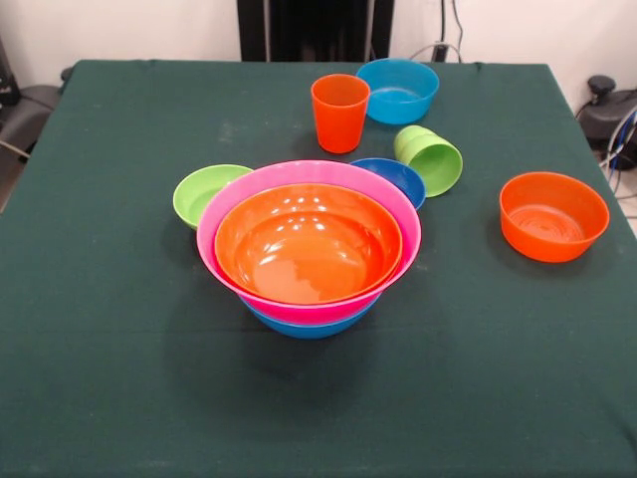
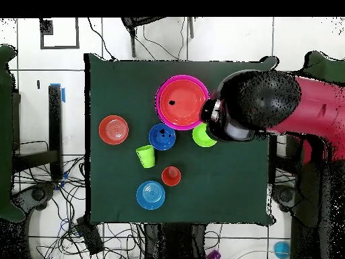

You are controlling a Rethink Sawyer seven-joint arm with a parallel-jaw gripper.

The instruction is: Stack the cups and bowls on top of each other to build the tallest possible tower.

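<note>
Bowls nest in a low tower near the worktop point(image 1: 119, 378) centre: in the front view a large orange bowl point(image 1: 309, 244) sits inside a pink bowl point(image 1: 403, 224), which sits in a blue bowl point(image 1: 311, 325) whose rim shows only at the near side. Just left of the tower in that view a small green bowl point(image 1: 204, 194) touches or nearly touches the pink rim, and a dark blue bowl point(image 1: 396, 177) is partly hidden behind the tower's far right. A green cup point(image 1: 430, 157) lies on its side just beside the dark blue bowl, mouth toward the camera. An orange cup point(image 1: 339, 112) stands upright farther back, with a light blue bowl point(image 1: 398, 90) just to its right. A small orange bowl point(image 1: 553, 215) sits well apart at the right. From overhead the tower point(image 2: 182, 101) shows as pink around orange, and the arm point(image 2: 269, 101) reaches in from the right, its dark rounded end hanging just beside the tower and over part of the green bowl point(image 2: 201, 137). The arm hides most of the claw from above, and the front view shows nothing of it, so whether it is apart or together cannot be told, but it hangs high above the table, just right of the tower in the overhead view.
</note>
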